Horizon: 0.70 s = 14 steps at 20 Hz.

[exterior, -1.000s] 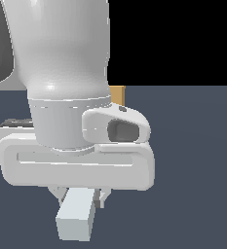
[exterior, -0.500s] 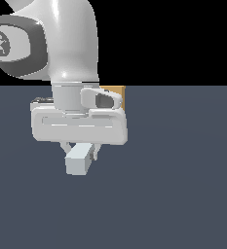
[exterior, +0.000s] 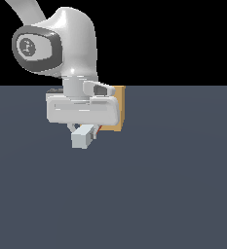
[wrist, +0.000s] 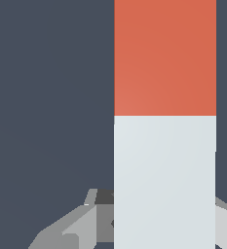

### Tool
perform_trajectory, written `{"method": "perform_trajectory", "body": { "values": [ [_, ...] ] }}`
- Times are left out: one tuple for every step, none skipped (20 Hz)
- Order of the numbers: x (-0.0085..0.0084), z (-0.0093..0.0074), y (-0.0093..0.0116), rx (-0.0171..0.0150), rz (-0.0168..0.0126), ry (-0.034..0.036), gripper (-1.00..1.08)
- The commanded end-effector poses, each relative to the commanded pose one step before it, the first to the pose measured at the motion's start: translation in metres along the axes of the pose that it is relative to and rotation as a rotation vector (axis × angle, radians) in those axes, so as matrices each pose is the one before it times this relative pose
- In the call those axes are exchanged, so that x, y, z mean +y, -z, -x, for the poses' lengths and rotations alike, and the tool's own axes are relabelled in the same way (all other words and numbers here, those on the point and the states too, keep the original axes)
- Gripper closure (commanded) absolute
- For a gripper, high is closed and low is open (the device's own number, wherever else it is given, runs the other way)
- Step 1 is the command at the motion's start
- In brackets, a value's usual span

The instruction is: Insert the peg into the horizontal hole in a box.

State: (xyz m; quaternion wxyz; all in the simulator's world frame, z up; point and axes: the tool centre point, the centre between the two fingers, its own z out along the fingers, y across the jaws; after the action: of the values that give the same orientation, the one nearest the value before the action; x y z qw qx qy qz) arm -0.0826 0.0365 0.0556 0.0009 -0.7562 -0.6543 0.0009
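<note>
In the exterior view my gripper hangs under the white hand and is shut on the peg. The peg's pale end points toward the camera, and a sliver of its orange-red end shows near the box. The tan box stands just behind the hand, on the exterior view's right, mostly covered by it. The hole is hidden behind the hand. In the wrist view the peg runs between the grey fingers, with the orange-red half at the far end. Neither box nor hole shows in that view.
The dark grey-blue floor spreads all around. The white arm rises above the hand on the exterior view's left.
The arm has drawn back from the camera with the peg in its grip and looks much smaller. It now sits right in front of the box, and more of the box shows.
</note>
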Motion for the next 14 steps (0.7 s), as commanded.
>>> {"method": "perform_trajectory", "body": {
  "values": [
    [-0.00248, -0.01357, 0.00324, 0.0003, 0.00262, -0.00987, 1.08],
    [-0.00093, -0.00431, 0.00065, -0.00002, 0.0, -0.00234, 1.08],
    [-0.00079, -0.00382, 0.00057, -0.00001, 0.0, -0.00201, 1.08],
    [-0.00063, -0.00327, 0.0005, -0.00001, 0.0, -0.00183, 1.08],
    [-0.00051, -0.00281, 0.00042, -0.00001, 0.0, -0.00146, 1.08],
    [-0.0004, -0.00229, 0.00034, -0.00001, 0.0, -0.0012, 1.08],
    [-0.00028, -0.00176, 0.00027, -0.00001, 0.0, -0.00098, 1.08],
    [-0.00019, -0.00125, 0.00019, 0.0, 0.0, -0.00069, 1.08],
    [-0.0001, -0.0007, 0.00011, 0.0, 0.0, -0.00049, 1.08],
    [-0.00006, -0.00032, 0.00004, 0.0, 0.0, 0.0, 1.08],
    [0.0, 0.0, 0.0, 0.0, 0.0, 0.0, 1.08],
    [0.0, 0.0, 0.0, 0.0, 0.0, 0.0, 1.08],
    [0.0, 0.0, 0.0, 0.0, 0.0, 0.0, 1.08],
    [-0.00093, 0.00025, -0.00115, -0.00076, -0.00251, 0.001, 1.08]
  ]
}}
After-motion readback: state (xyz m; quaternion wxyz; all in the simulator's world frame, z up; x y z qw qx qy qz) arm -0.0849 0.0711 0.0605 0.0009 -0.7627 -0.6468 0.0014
